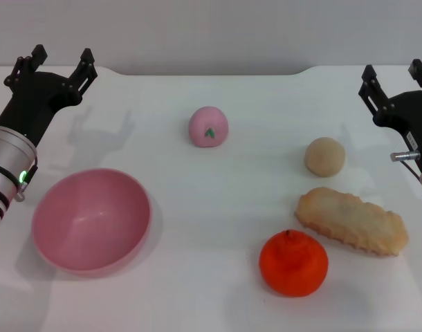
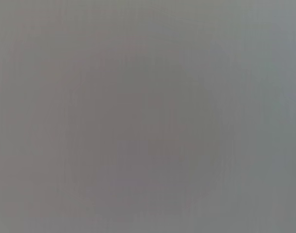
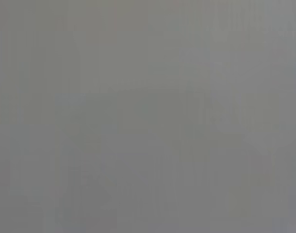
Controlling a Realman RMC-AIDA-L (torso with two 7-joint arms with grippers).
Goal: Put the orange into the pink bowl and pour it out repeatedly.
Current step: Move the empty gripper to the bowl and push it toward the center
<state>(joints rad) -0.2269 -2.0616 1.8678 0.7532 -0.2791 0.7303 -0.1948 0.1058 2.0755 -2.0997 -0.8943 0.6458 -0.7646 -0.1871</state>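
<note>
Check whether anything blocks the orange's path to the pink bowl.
Nothing visible does. The table between the orange and the pink bowl is bare; the small pink ball lies farther back, off that line.

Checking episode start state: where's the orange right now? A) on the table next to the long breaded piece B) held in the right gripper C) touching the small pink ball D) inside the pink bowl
A: the orange sits on the table beside the breaded piece; the pink bowl is empty.
</note>
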